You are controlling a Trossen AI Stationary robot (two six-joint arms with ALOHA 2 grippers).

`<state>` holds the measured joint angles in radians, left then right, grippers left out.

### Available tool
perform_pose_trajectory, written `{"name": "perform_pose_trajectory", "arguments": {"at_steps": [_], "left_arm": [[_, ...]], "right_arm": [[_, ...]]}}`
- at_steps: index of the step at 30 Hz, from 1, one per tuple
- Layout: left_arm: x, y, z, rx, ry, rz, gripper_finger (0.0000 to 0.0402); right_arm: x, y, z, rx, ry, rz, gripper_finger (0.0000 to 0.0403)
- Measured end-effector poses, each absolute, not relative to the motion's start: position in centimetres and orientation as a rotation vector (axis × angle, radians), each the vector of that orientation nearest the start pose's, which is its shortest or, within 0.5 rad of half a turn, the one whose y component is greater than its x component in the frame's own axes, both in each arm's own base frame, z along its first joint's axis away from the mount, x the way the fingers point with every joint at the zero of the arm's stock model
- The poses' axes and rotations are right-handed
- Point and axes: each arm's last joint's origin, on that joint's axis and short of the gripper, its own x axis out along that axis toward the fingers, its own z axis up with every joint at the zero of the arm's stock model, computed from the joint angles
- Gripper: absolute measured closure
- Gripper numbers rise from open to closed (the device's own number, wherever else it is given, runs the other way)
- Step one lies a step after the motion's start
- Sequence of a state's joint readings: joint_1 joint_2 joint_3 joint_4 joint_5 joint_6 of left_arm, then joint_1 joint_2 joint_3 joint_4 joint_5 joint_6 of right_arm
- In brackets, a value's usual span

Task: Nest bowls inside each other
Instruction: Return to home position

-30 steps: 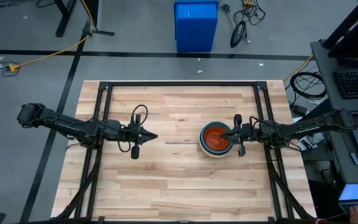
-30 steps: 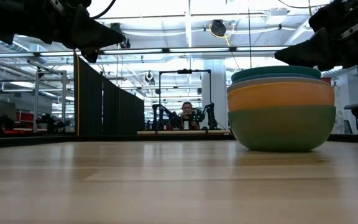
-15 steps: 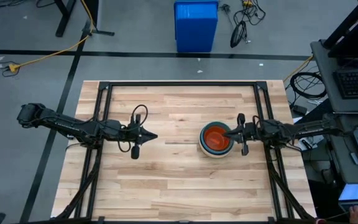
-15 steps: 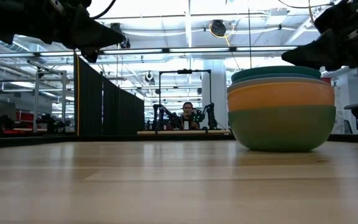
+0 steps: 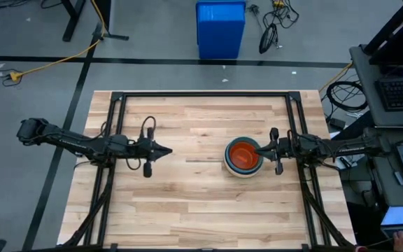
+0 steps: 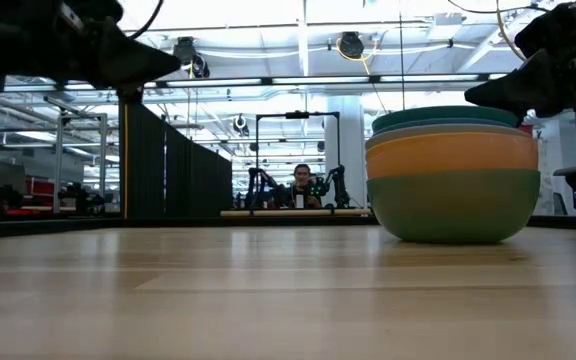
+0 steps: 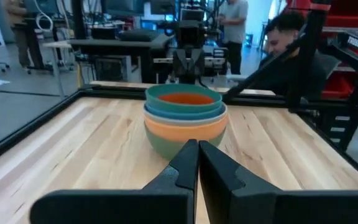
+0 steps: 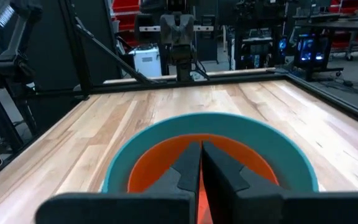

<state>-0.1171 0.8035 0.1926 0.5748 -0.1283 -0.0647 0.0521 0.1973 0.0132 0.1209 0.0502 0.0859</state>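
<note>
Several bowls (image 5: 243, 157) stand nested in one stack on the table's right half, resting on the sage green bottom bowl (image 6: 454, 205). Above it come orange and pale rims, a teal rim (image 8: 166, 134) on top and a red-orange bowl (image 7: 185, 98) inside. My right gripper (image 5: 259, 148) is shut and level, its tips just above the stack's right rim (image 6: 473, 95), clear of it. My left gripper (image 5: 168, 150) is shut and level over the table's left half, pointing at the stack (image 7: 185, 118) from well away.
Bare wooden table (image 5: 187, 203) lies all round the stack, framed by a black rail (image 5: 201, 94). A blue bin (image 5: 220, 28) stands on the floor beyond the far edge. People (image 7: 291, 37) are in the room behind the table.
My left gripper has drawn back toward the table's left edge, staying shut and level. My right gripper has pulled back toward the right edge, just slightly, staying near the stack's right rim. The bowls have not moved.
</note>
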Motion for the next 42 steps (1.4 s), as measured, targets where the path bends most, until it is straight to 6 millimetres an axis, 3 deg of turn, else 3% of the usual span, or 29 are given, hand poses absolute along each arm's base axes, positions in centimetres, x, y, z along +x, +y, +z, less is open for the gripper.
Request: {"name": "perform_pose_trajectory", "arguments": {"at_steps": [13, 42], "left_arm": [[13.6, -1.1, 17.3, -0.078, -0.033, 0.027, 0.0402], [13.0, -1.0, 16.9, -0.052, 0.018, 0.040, 0.0402]], "right_arm": [[10.6, 0.4, 16.4, 0.083, 0.046, 0.000, 0.0403], [9.7, 0.4, 16.9, 0.069, -0.025, 0.002, 0.0403]]}}
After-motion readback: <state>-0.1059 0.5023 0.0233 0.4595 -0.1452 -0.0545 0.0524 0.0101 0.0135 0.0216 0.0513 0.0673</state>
